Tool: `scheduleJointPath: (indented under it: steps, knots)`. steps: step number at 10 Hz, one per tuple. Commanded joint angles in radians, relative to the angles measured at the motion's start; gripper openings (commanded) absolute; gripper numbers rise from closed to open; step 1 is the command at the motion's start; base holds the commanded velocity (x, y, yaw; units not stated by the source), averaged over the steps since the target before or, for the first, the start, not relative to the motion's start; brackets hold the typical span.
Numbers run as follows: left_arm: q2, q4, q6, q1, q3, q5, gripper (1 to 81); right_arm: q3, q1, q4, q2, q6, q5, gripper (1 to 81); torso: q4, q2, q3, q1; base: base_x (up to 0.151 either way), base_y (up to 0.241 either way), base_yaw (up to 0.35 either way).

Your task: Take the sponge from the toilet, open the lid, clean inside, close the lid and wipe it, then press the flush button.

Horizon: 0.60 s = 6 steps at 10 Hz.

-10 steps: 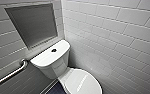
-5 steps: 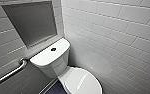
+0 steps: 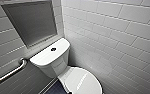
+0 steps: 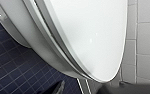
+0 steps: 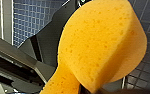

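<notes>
1. Head view: the toilet [image 3: 53, 63] stands in a tiled corner, its lid [image 3: 82, 81] down and the flush button [image 3: 53, 49] centred on the tank top [image 3: 44, 56].
2. Right tool [image 5: 87, 88] grips the sponge [image 5: 101, 45] above blue floor tiles [image 5: 28, 20].
3. Left tool [image 4: 93, 90] hangs near the lid's edge; I cannot tell how wide it is.

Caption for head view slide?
White toilet, lid closed, flush button on top, against tiled wall beside grab bar.
</notes>
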Motion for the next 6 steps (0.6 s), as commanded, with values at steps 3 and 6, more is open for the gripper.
scheduleJointPath:
  steps: [3, 6]
  knots:
    - [0.057, -0.003, -0.012, -0.125, -0.021, 0.041, 81.1, -0.027, -0.003, -0.017, -0.016, 0.001, -0.064, 1.0, 0.000, 0.000, 0.000, 0.000, 0.000, 0.000, 0.000]
    - [0.054, -0.018, -0.027, -0.093, 0.003, -0.026, 81.1, -0.020, 0.006, -0.013, -0.010, 0.001, -0.064, 1.0, 0.000, 0.000, 0.000, 0.000, 0.000, 0.000, 0.000]
